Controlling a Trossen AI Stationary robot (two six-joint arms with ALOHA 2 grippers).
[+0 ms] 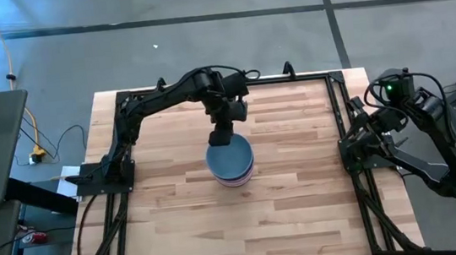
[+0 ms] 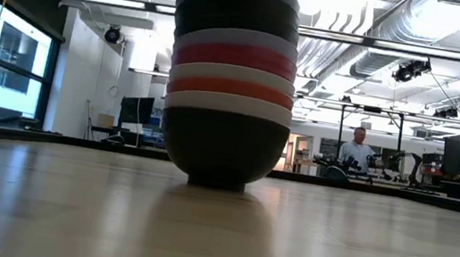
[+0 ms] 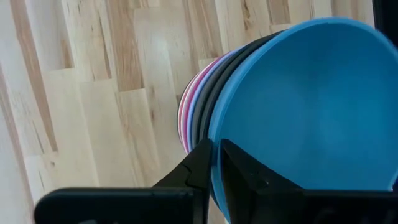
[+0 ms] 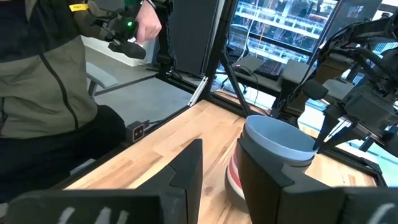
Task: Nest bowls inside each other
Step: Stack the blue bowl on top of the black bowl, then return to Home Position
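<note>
A stack of nested bowls (image 1: pixel 232 165) stands on the wooden table near its middle. In the low view the stack (image 2: pixel 231 84) rests on a black bowl's foot (image 2: pixel 217 179), with white, red, white, magenta, pale and black bowls above. A blue bowl (image 3: pixel 311 106) is topmost, inside a black one (image 3: pixel 214 93). My left gripper (image 1: pixel 222 135) stands over the stack's far rim, shut on the blue bowl. My right gripper (image 4: pixel 221 180) is open and empty at the table's right edge, far from the stack (image 4: pixel 273 149). My left gripper holds the blue bowl by its rim (image 3: pixel 216 155) on the stack's far side. One finger (image 3: pixel 249 177) is inside the bowl and one (image 3: pixel 196 168) outside. The fingers come from above, pointing down. The bowl sits upright in the black bowl below it.
Black frame rails run along the table's left (image 1: pixel 116 156), far (image 1: pixel 291 77) and right (image 1: pixel 353 144) sides. Bare wood (image 1: pixel 247 227) lies around the stack. A person in an olive jacket (image 4: pixel 43 74) sits beyond the table's edge; another person (image 2: pixel 358 151) is far back in the room.
</note>
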